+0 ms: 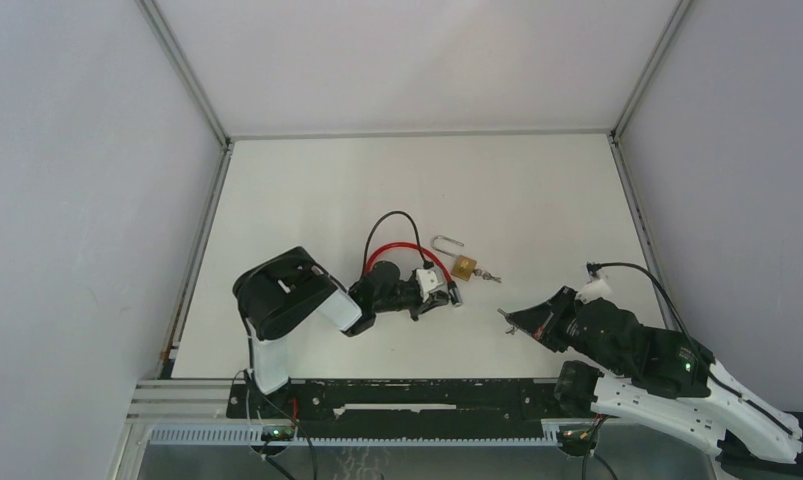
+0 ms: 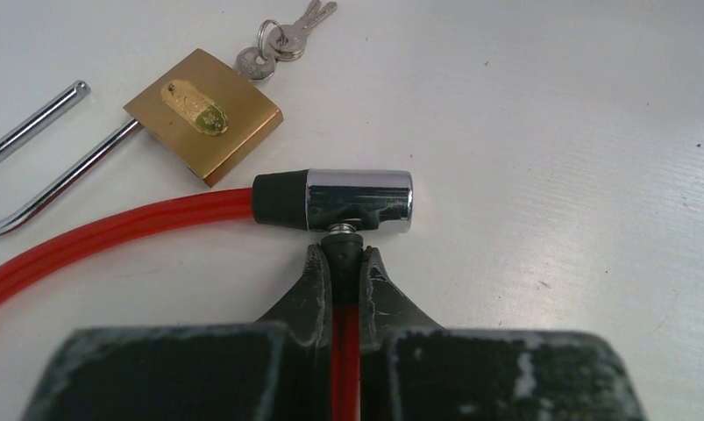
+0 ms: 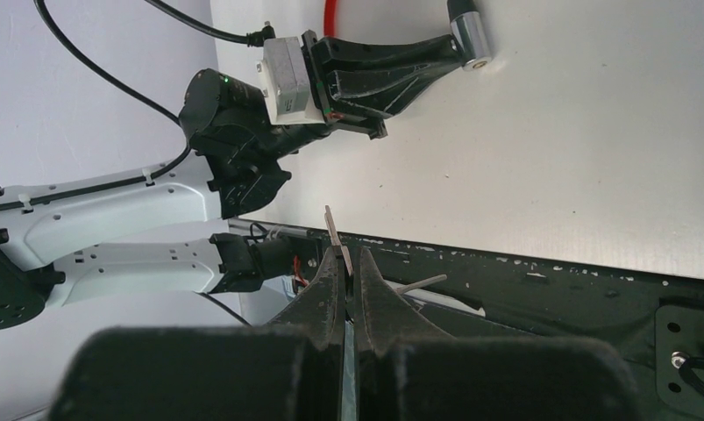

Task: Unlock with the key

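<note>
No legible text anywhere; stamped emblem on brass padlock [image 2: 203, 114] unreadable.

Bright, even, diffuse light fills all three views. The white table [image 1: 537, 190] shows only soft, short shadows under the arms. Close up, the chrome barrel of the cable lock [image 2: 366, 195] carries white glare bands, and the brass padlock [image 2: 203, 116] has a dull sheen. The near housings of the left gripper [image 2: 346, 259] and right gripper [image 3: 348, 263] are blurred, while the key [image 3: 333, 230] is sharper. The overhead picture is somewhat soft, and its side walls [image 1: 77, 200] look greyer.
</note>
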